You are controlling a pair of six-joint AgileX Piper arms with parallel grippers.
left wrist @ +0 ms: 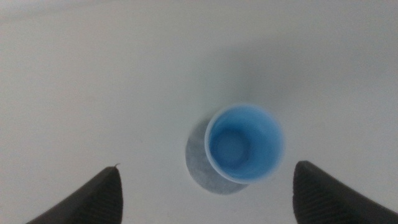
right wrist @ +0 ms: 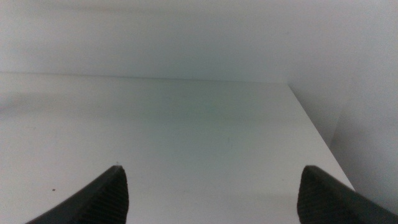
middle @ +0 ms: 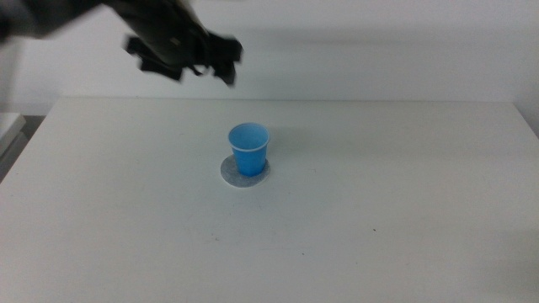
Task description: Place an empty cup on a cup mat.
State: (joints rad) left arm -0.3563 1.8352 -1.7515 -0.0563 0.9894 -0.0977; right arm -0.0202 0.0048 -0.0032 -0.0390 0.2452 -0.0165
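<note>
The blue cup (middle: 248, 148) stands upright and empty on the grey cup mat (middle: 234, 174) near the middle of the white table. In the left wrist view the cup (left wrist: 244, 143) sits on the mat (left wrist: 198, 158), toward one side of it, well below the jaws. My left gripper (middle: 217, 63) is open and empty, high above the table, up and to the left of the cup. In the left wrist view the left gripper (left wrist: 208, 190) shows wide-spread jaws. My right gripper (right wrist: 211, 193) is open and empty; it is out of the middle view.
The white table (middle: 379, 210) ends at a far edge against a pale wall. The right wrist view shows bare table (right wrist: 186, 137), its far edge and its side edge.
</note>
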